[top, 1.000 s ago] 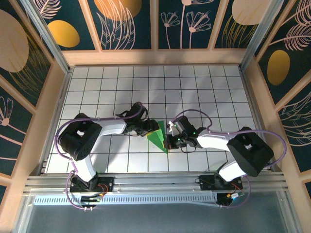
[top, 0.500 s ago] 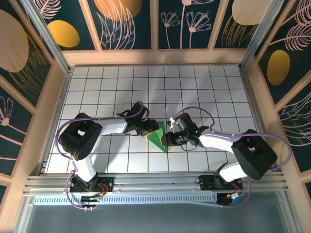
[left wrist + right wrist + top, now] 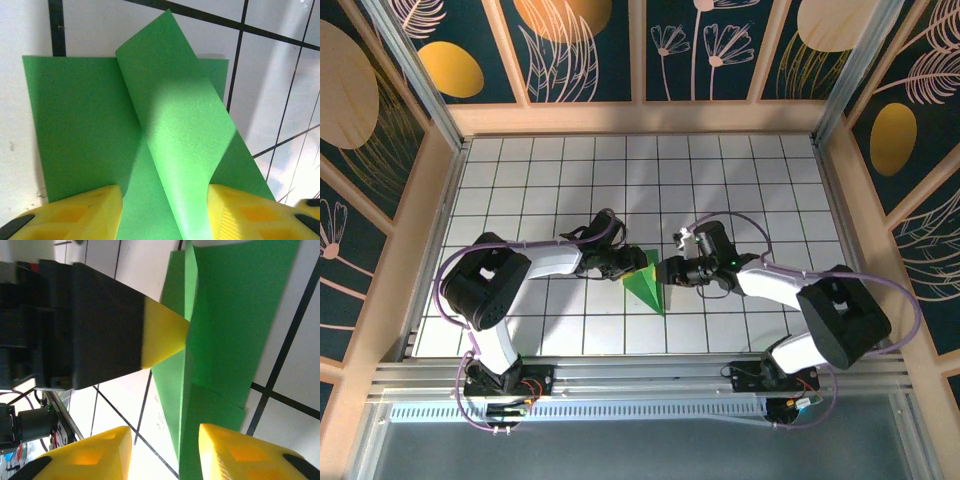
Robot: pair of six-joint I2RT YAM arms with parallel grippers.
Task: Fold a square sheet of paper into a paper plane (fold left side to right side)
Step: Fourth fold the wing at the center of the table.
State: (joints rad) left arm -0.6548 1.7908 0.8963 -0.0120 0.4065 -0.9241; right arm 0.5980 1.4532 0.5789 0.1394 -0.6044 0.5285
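From above, both arms crowd over the green sheet of paper, so its folds are hard to read. It lies mid-table, nearer the front rail. Close up, a raised flap runs between the spread fingers of the left end effector. The right end effector gapes too, straddling the paper's edge. The table is white grid, the walls dark and leaf-patterned, with tiles open behind and to both sides.

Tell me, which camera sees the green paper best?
The left wrist camera. There the green paper is big and close, with its flat layer and raised flap both clear. The right wrist camera sees it slanted and partly out of frame. The top camera shows it as a small triangle.
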